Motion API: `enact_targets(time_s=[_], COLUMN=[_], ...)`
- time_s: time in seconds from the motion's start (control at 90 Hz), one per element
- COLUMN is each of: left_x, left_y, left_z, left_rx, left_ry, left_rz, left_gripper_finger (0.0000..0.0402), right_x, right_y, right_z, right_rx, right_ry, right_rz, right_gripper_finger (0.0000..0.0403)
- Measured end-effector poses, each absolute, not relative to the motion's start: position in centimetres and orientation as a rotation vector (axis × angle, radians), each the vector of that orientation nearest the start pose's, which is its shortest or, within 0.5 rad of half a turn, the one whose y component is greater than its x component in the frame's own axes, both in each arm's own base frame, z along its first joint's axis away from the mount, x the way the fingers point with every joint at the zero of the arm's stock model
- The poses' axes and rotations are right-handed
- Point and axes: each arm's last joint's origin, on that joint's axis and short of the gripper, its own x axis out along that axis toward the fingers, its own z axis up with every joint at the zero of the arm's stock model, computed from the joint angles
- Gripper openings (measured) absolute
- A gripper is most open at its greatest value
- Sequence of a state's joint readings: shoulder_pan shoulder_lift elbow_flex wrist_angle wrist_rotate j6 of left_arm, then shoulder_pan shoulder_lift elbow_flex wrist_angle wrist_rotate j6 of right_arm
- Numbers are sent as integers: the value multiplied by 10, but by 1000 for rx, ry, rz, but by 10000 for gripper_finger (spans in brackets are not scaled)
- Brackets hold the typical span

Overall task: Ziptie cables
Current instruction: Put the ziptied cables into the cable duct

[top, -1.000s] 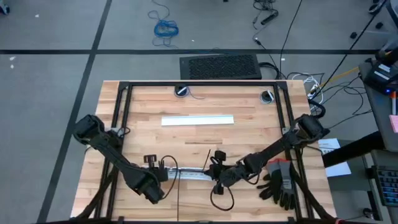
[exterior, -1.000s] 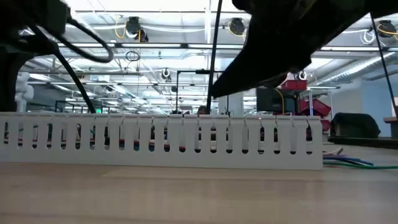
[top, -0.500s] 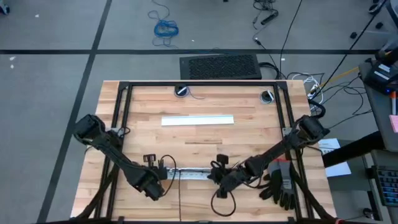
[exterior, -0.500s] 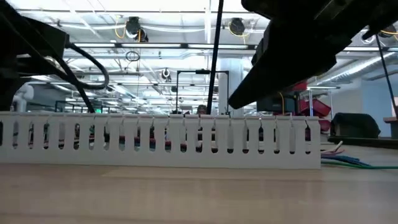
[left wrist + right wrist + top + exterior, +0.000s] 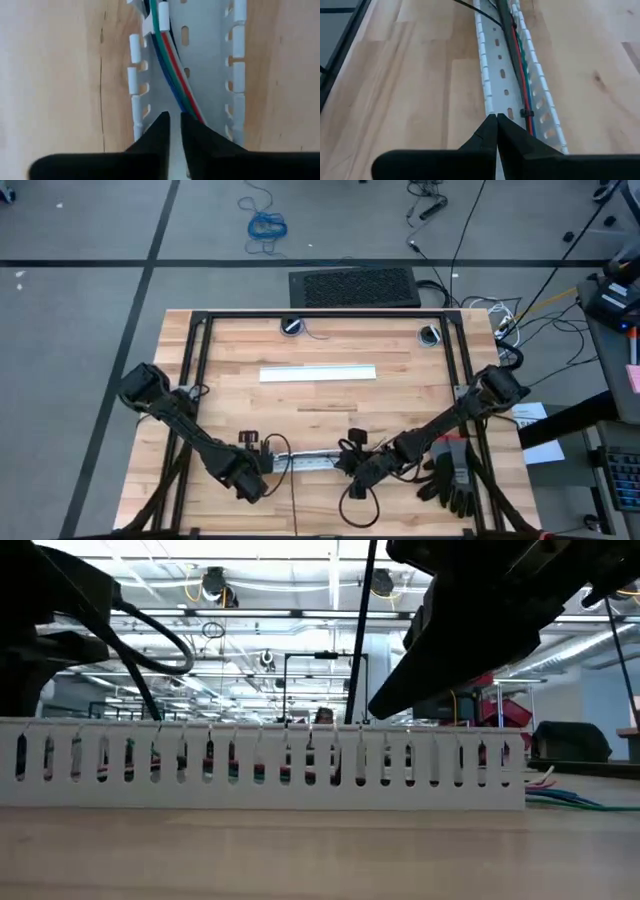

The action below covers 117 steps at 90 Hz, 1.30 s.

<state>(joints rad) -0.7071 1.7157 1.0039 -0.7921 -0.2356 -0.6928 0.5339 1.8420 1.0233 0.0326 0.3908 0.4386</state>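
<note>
Looking at the containers first: we saw one white slotted channel (image 5: pixel 305 463) lying lengthwise near the table (image 5: pixel 400 395) front edge, btwn the two grippers. Inside it ran the cables (image 5: pixel 172 75), which showed as blue, green, red & white wires, not grey, laid along the channel floor close to one slotted wall. Their loose ends stuck out past the channel's end in the low view. A small dark ziptie (image 5: pixel 526 113) was wrapped round the bundle inside the channel. A thin dark strip (image 5: pixel 360 640), prob. a ziptie tail, rose above the channel and leaned a bit. A smooth white strip, like a channel cover, lay well apart, mid-table. Black gloves (image 5: pixel 450 475) sat by the right arm.

Left gripper (image 5: pixel 175 120) was at one end of the channel, claw clenched to a slim gap, w/ nothing seen caught in it; the wires passed just beside one fingertip. Right gripper (image 5: pixel 496 119) was at the opposite end, claw clenched tight w/ fingertips meeting over the channel floor, grasping nothing we could see.

Vs. half a sec earlier: in the low view the channel had slid slightly sideways, its end w/ the wire tips farther over. The dark strip had shifted the same way and leaned more. In the high view the left gripper had edged closer to the channel end, and the right arm looked much the same.
</note>
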Motion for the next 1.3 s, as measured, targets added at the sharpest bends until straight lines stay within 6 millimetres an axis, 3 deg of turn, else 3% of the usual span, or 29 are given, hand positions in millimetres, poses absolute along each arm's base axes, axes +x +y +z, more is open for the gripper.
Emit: enact_targets(time_s=[0.289, 0.567, 0.756, 0.889, 1.033, 1.156, 1.3], left_x=[226, 229, 231, 230, 226, 225, 229], left_y=[-185, -179, -172, -168, -164, -162, -163], left_z=[158, 181, 182, 172, 169, 175, 185], left_rx=[84, -9, -19, -1, 2, -67, -157], left_ry=[1374, 1307, 1311, 1343, 1392, 1340, 1250], left_rz=[86, 85, 104, 130, 193, 270, 262], left_gripper_finger=[139, 146, 146, 130, 84, 55, 54], right_x=[323, 324, 324, 324, 324, 324, 326], right_y=[178, 177, 177, 177, 177, 176, 173], right_z=[153, 153, 153, 153, 153, 153, 153], right_rx=[71, 73, 73, 77, 77, 79, 91], right_ry=[713, 713, 713, 713, 713, 713, 714], right_rz=[-20, -24, -24, -25, -25, -28, -35], right_gripper_finger=[0, 0, 0, 0, 0, 0, 0])
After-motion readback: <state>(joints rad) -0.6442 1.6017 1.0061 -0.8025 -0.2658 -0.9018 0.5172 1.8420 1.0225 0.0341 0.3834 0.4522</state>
